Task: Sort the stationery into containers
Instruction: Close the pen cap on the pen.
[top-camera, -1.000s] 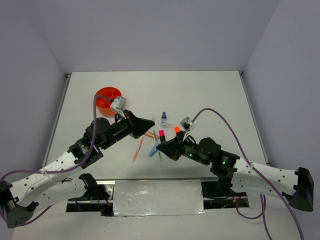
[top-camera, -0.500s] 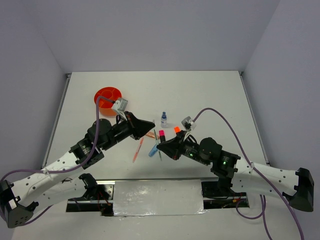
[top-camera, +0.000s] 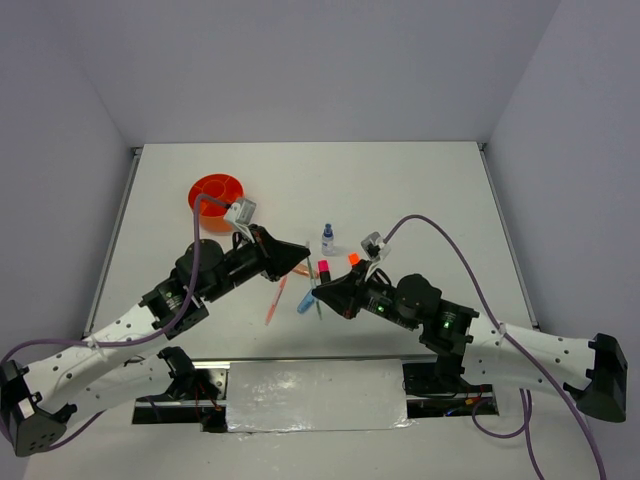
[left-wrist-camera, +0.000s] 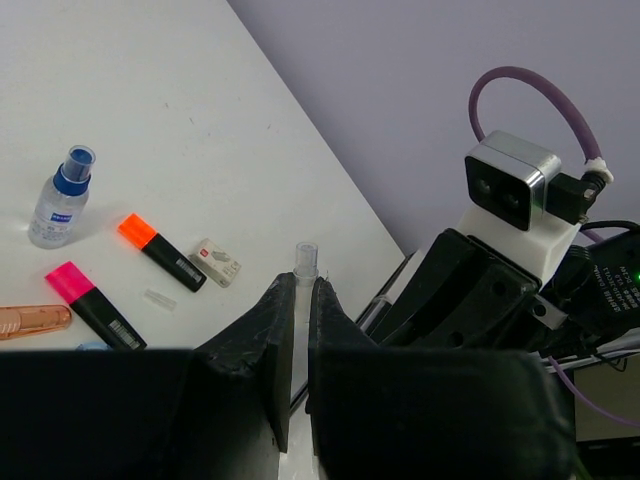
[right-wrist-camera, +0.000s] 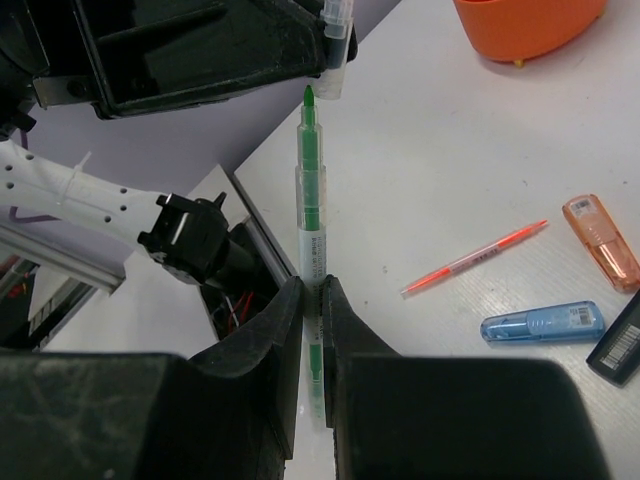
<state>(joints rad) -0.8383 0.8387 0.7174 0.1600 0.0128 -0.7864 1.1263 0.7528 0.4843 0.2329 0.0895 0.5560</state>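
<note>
Smooth white tabletop (top-camera: 420, 190). Round orange plastic cup (top-camera: 217, 192): far left. Left claw (left-wrist-camera: 303, 290): clamped on clear tubular cap (left-wrist-camera: 305, 262). Right claw (right-wrist-camera: 311, 290): clamped on slim green pen (right-wrist-camera: 311, 190), its pointed tip just beside the cap, near centre.

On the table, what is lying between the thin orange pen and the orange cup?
Nothing: in the right wrist view the table between the thin orange pen and the orange cup is bare.

No legible text, printing on the bottle (left-wrist-camera: 55, 207), eraser (left-wrist-camera: 215, 263) and green pen (right-wrist-camera: 312, 235) too blurred to read
</note>
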